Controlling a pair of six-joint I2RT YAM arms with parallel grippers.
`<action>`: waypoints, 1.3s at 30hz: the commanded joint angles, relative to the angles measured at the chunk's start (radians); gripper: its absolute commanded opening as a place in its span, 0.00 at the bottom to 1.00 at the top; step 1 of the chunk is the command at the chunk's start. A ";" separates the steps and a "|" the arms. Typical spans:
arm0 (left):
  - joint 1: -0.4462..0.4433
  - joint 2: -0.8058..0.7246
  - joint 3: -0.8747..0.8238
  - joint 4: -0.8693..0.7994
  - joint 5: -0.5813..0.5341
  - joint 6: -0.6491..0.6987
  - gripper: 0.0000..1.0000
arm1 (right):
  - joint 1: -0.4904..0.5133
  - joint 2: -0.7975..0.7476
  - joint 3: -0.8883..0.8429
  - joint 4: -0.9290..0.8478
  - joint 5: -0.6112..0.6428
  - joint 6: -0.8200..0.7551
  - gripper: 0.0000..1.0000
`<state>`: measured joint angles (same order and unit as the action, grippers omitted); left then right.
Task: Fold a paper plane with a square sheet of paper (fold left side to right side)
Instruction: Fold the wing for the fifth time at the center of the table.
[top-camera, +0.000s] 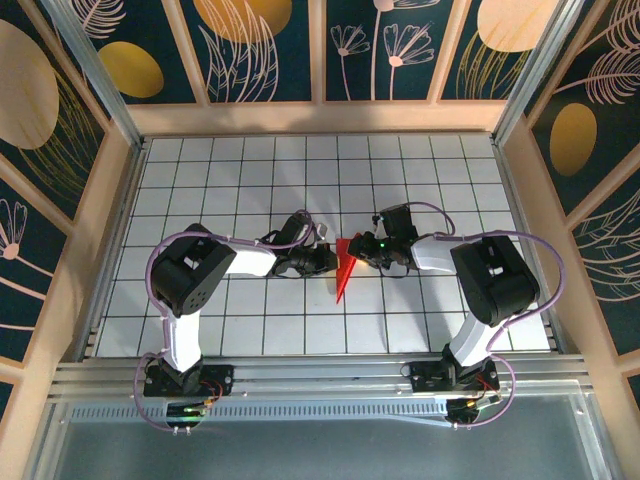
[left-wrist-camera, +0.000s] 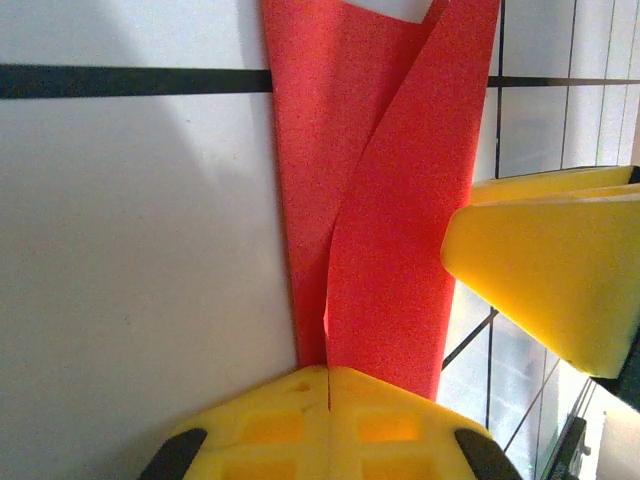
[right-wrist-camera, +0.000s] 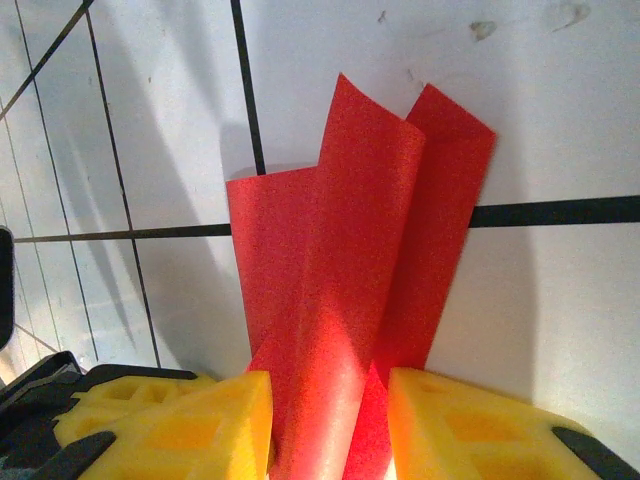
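The left gripper (left-wrist-camera: 328, 382) is pressing its two yellow fingers (left-wrist-camera: 260, 425) tight together. It is pinching the end of the red paper (left-wrist-camera: 385, 200) right at its tips. Out from those tips the paper is running away as a long strip. One flap is lying across the other. The strip is lifting a bit off the white table (left-wrist-camera: 130, 260). Just to the right of the strip, a yellow finger of the other gripper is sitting against the paper's edge.

The right gripper (right-wrist-camera: 330, 430) is holding its fingers (right-wrist-camera: 190, 425) apart. The paper is going down between them in a loose curl and is brushing both. Past the fingers it is sticking out with two pointy corners.

Seen from above, the grippers are facing each other, close, with the paper between them.
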<state>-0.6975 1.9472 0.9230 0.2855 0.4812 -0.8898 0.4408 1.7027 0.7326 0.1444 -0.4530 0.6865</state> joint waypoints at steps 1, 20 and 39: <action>0.002 0.021 -0.007 -0.102 -0.074 0.032 0.00 | 0.021 -0.012 0.007 0.003 0.040 -0.020 0.37; -0.001 0.033 0.016 -0.169 -0.128 0.046 0.00 | -0.005 -0.119 -0.005 -0.068 0.066 -0.049 0.41; -0.001 0.028 0.025 -0.216 -0.185 0.043 0.00 | -0.021 -0.052 -0.052 0.136 -0.093 -0.036 0.00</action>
<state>-0.7136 1.9453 0.9607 0.2028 0.4286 -0.8745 0.4107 1.6295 0.6746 0.2478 -0.5262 0.6460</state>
